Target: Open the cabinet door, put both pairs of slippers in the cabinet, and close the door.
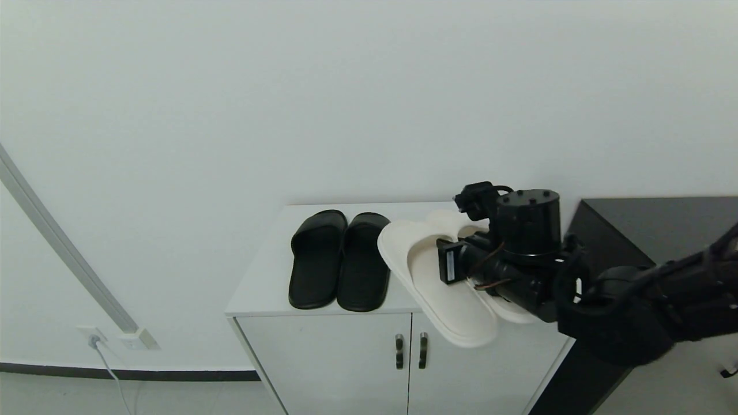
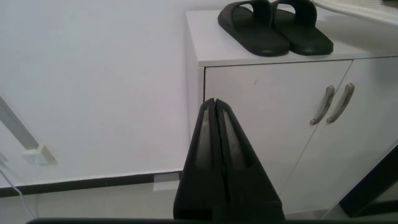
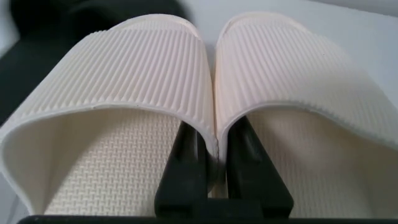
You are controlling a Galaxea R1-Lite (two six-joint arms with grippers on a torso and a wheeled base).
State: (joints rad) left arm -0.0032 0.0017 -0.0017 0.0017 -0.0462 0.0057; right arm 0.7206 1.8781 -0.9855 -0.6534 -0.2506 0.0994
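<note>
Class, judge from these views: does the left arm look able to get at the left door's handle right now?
Probably yes. The left claw hangs shut, facing the closed door, with nothing between it and the handle; it must open first.

It looks like a plain room indoors, maybe a hallway at home. There is a bare white wall (image 1: 346, 86), a low white cabinet (image 1: 323, 357) with black slippers (image 1: 340, 259) on top, white slippers (image 1: 438, 288) beside them, and a wall socket (image 1: 90, 334) low down.
</note>
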